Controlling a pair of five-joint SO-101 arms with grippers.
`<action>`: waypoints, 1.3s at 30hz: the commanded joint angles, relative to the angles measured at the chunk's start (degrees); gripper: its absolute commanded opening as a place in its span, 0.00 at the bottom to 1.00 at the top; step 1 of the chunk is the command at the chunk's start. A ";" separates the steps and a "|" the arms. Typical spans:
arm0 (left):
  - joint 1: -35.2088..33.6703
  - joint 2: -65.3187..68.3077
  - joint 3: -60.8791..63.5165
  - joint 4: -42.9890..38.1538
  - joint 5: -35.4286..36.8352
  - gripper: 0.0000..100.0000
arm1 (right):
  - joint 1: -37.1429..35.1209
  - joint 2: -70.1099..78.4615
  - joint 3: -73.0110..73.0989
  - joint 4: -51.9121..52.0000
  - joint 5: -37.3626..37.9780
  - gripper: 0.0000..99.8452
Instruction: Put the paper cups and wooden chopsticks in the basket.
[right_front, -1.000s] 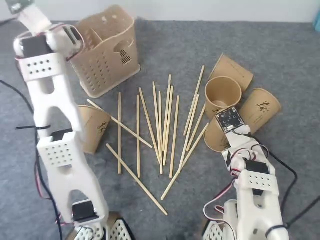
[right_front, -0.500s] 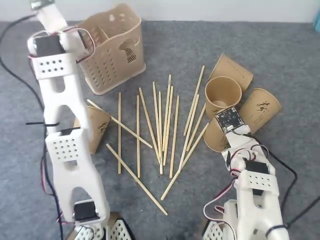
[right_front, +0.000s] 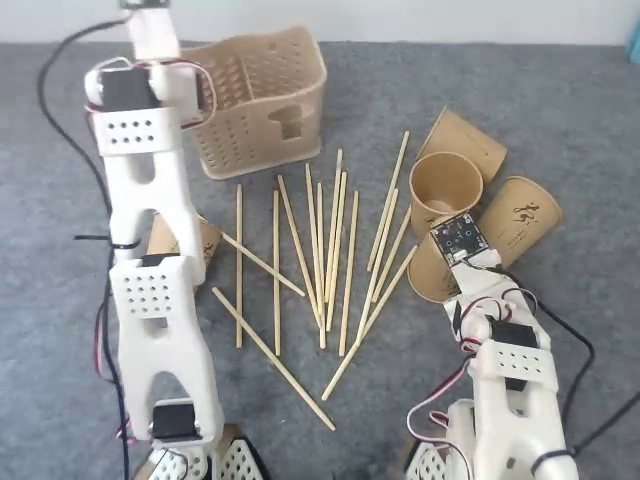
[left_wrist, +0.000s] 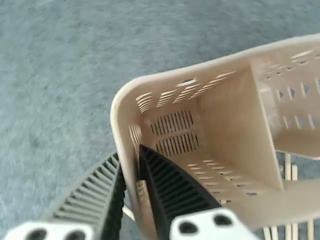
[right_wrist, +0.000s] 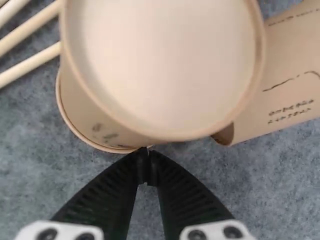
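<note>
Wooden chopsticks (right_front: 321, 270) flat near the basket (right_front: 262, 105), long axes mostly front-to-back, loosely fanned.

The basket (right_front: 262, 140) is matt plastic, the chopsticks (right_front: 321, 260) bare wood, the cups (right_front: 520, 225) matt paper, the cloth (right_front: 580, 120) fuzzy.

High view looks down over the table (right_front: 560, 120) from the near side; it shares the far-left basket (right_front: 262, 95) with the close left wrist view, the right-hand paper cups (right_front: 445, 185) with the close right wrist view
</note>
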 joint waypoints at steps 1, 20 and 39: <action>4.48 -0.18 0.57 2.81 -3.69 0.01 | -0.31 -1.27 -0.35 -1.19 0.79 0.01; 7.38 -0.26 6.20 -3.08 -2.46 0.01 | -0.31 -1.19 -0.35 -1.36 0.79 0.01; 7.30 -0.79 -16.84 2.90 7.82 0.27 | -0.40 -1.19 -0.35 -1.36 0.79 0.01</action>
